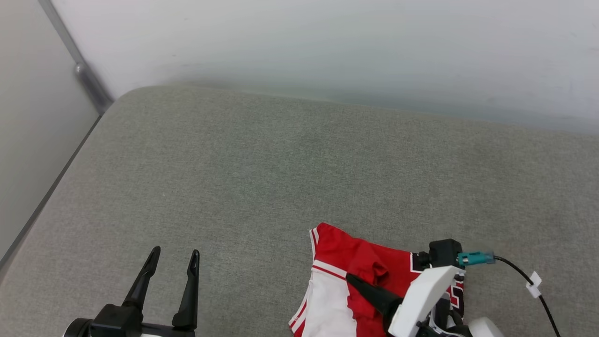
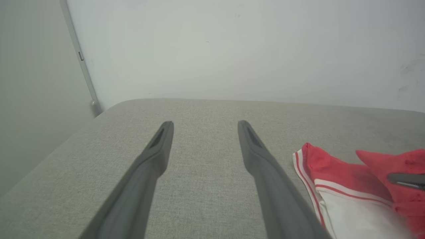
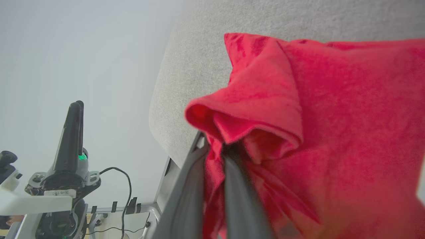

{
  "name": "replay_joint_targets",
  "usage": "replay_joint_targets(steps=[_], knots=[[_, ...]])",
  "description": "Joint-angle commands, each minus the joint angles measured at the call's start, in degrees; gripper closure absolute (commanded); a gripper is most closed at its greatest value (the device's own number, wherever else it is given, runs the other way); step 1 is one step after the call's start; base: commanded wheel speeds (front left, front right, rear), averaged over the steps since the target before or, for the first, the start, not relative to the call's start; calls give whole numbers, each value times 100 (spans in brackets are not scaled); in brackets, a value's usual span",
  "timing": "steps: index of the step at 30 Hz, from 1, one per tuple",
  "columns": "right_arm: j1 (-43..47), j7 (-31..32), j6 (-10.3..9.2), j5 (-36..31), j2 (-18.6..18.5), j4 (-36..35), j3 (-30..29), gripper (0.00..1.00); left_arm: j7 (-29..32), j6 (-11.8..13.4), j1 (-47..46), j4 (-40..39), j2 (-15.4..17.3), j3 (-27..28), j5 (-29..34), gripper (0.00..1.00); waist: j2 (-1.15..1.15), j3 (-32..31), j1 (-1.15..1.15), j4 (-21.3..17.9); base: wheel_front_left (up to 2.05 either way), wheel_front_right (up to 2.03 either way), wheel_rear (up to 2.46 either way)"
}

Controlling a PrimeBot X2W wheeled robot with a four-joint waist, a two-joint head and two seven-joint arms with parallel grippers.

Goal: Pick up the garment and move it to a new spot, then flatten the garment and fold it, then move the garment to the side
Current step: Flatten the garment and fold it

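Note:
The garment is a red jersey with a white sleeve and stripe trim. It lies bunched at the near right of the grey cushion, with part of a black print showing by my right wrist. My right gripper is shut on a raised fold of its red cloth. The right wrist view shows that fold pinched between the two fingers of the right gripper. My left gripper hovers open and holds nothing, to the left of the garment. Bare cushion lies between the fingers of the left gripper.
A pale wall rises behind the cushion, with a metal strip in the far left corner. The cushion's left edge drops off. A black cable with a teal plug trails from my right wrist.

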Motion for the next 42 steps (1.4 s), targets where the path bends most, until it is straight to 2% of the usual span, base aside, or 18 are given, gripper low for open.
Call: replay_joint_targets(steps=[1,2,3,4,8,10,17,19,21,25,30,37,42], knots=[[-196,-136,-2,102,6,200,97,100,-13,-9,11,-11,8,16,37,0,0,-11,0,29,0,0,0],[-282,-215,-1,164,6,332,177,100,-14,-9,18,-15,9,22,40,0,0,-13,0,38,0,0,0],[-352,-294,-2,221,6,446,254,75,-14,-8,24,-21,10,30,40,0,0,-10,0,40,0,0,0],[-428,-363,-2,261,5,534,353,2,-14,-9,27,-26,13,37,40,0,0,-2,0,41,0,0,0],[-634,-524,-1,694,4,565,865,0,-14,-9,53,-27,26,85,52,0,0,16,0,10,0,0,0],[-775,-611,-1,654,-2,567,1011,0,-14,-9,56,-29,27,103,48,0,0,28,0,-26,0,0,0],[-1083,-794,-1,339,3,511,665,0,-14,-9,1,-31,10,160,62,0,0,5,0,-195,0,0,0],[-1174,-817,-1,-141,4,388,488,0,-14,-9,2,-51,-1,173,52,0,0,2,0,-265,0,0,0],[-1243,-831,-1,-899,-3,223,228,0,-14,-9,-8,-71,-8,180,50,0,0,4,0,-336,0,0,0],[-1176,-844,-1,-2064,-39,-419,-356,0,-14,-10,-75,-120,-1,198,22,0,0,24,0,-476,0,0,0],[-1032,-1216,-2,-3588,-727,-1202,-669,0,-13,-10,-171,-183,-34,189,-36,0,0,55,0,-655,0,0,0],[-589,-1833,-2,-4391,-1074,-1621,-1250,0,-14,-9,-248,-238,-59,139,-45,0,0,67,0,-820,0,0,0],[-103,-2317,-2,-4604,-917,-1862,-1698,0,-14,-10,-290,-283,-77,78,-58,0,0,74,0,-909,0,0,0]])
